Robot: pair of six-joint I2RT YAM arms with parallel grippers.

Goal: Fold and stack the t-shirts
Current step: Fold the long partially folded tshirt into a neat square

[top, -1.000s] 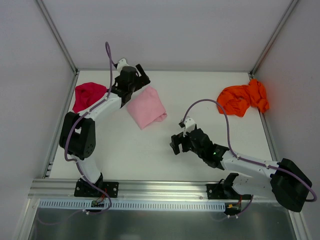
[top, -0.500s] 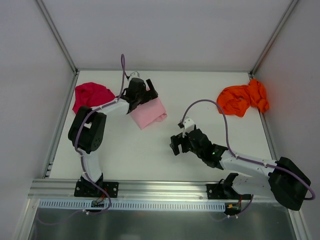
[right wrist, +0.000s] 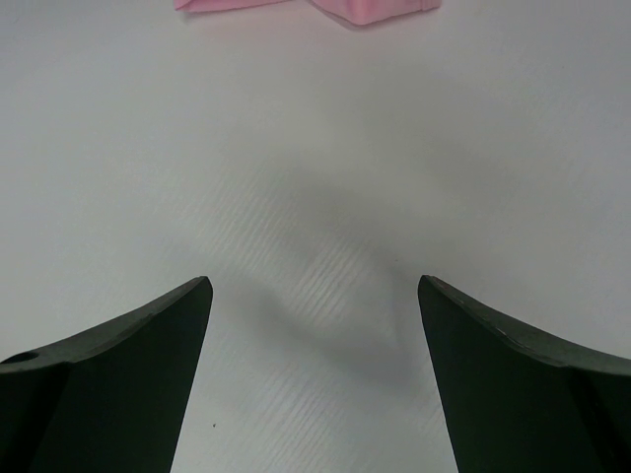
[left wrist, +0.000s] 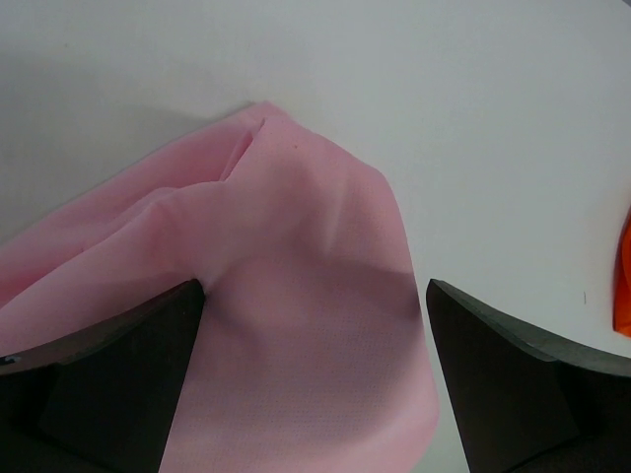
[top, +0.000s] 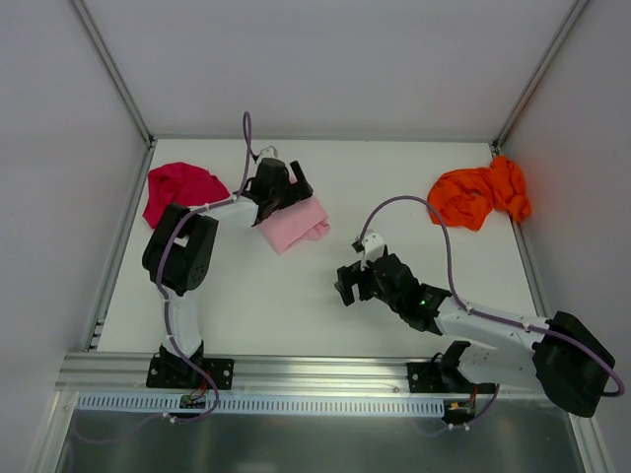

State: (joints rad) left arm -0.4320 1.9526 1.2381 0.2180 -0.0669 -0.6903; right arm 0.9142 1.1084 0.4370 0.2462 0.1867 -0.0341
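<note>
White table (top: pixel 296 296), walled on 3 sides. Left gripper (left wrist: pixel 314 379) jaws apart, straddling pink t-shirt (top: pixel 298 227), centre-left. Right gripper (right wrist: pixel 314 365) jaws apart above table. Magenta-red t-shirt (top: pixel 177 187) far left; orange t-shirt (top: pixel 478 194) far right.

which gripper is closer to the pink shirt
Left. The left gripper is right over the pink shirt, open, with cloth between its jaws. The right gripper is apart from the shirt, open over the bare table.

No readable text, labels, brands, numbers or signs in any view.
</note>
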